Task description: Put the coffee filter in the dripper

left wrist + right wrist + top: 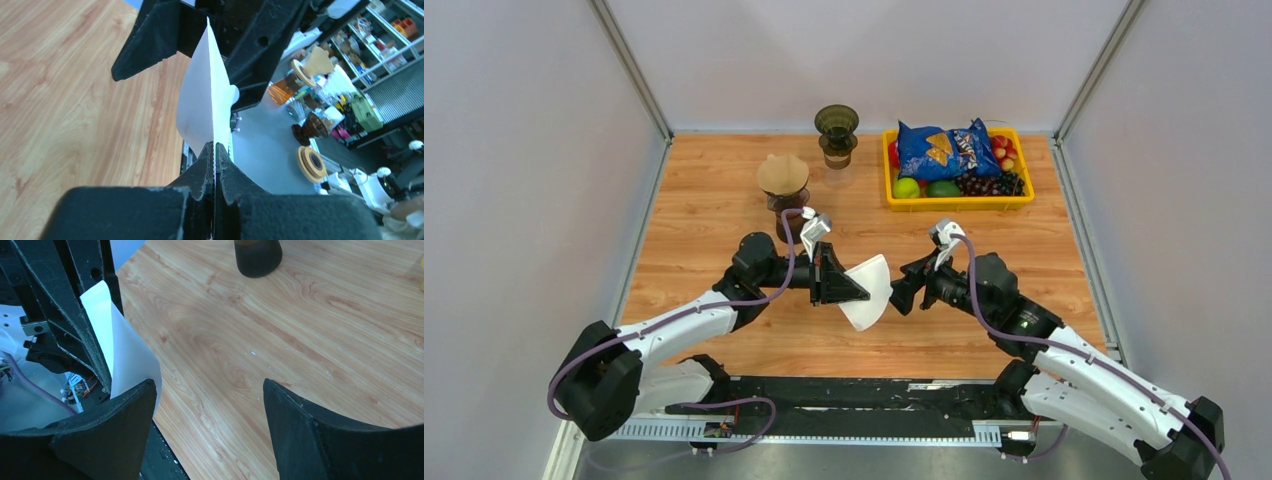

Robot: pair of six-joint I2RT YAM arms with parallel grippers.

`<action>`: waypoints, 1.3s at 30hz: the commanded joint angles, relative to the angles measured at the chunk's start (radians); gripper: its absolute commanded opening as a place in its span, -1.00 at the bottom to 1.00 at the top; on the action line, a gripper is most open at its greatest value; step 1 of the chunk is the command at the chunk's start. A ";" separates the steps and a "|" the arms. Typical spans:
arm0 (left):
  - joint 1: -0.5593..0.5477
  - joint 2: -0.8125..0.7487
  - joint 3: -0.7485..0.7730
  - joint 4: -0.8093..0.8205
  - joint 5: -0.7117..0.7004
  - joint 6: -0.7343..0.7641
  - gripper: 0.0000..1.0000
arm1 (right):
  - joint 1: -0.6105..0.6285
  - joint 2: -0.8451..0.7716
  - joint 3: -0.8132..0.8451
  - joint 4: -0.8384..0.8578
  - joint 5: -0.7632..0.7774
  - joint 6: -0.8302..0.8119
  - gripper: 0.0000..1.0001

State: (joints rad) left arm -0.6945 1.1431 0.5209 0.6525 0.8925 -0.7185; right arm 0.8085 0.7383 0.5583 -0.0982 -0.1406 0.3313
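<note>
My left gripper (856,290) is shut on a white cone-shaped coffee filter (871,291) and holds it above the table's middle. In the left wrist view the filter (202,100) stands edge-on, pinched between my closed fingertips (215,152). My right gripper (898,289) is open, right next to the filter's right edge, with the filter not between the jaws. In the right wrist view the filter (127,352) is beside my left finger (125,425). A dark olive dripper (836,128) stands at the back centre. A brown dripper holding a brown filter (782,178) stands left of it.
A yellow tray (957,202) with a blue chip bag (944,148) and fruit sits at the back right. A dark vessel base (257,257) shows at the top of the right wrist view. Grey walls enclose the wooden table (724,220).
</note>
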 commanded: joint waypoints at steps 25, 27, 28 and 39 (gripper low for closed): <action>-0.062 0.006 0.037 0.112 0.165 0.039 -0.99 | 0.002 -0.019 -0.002 0.229 -0.298 0.000 0.00; -0.063 0.006 0.037 0.112 0.163 0.038 -0.99 | 0.002 -0.010 0.001 0.228 -0.303 0.000 -0.07; -0.062 0.005 0.039 0.111 0.162 0.038 -0.99 | 0.001 -0.005 0.000 0.227 -0.304 0.000 -0.14; -0.063 0.008 0.039 0.105 0.140 0.031 -0.99 | 0.001 -0.006 -0.001 0.230 -0.344 0.003 -0.84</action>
State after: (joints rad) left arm -0.7525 1.1431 0.5209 0.7311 1.0355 -0.7082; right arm 0.8085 0.7361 0.5533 0.0811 -0.4416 0.3340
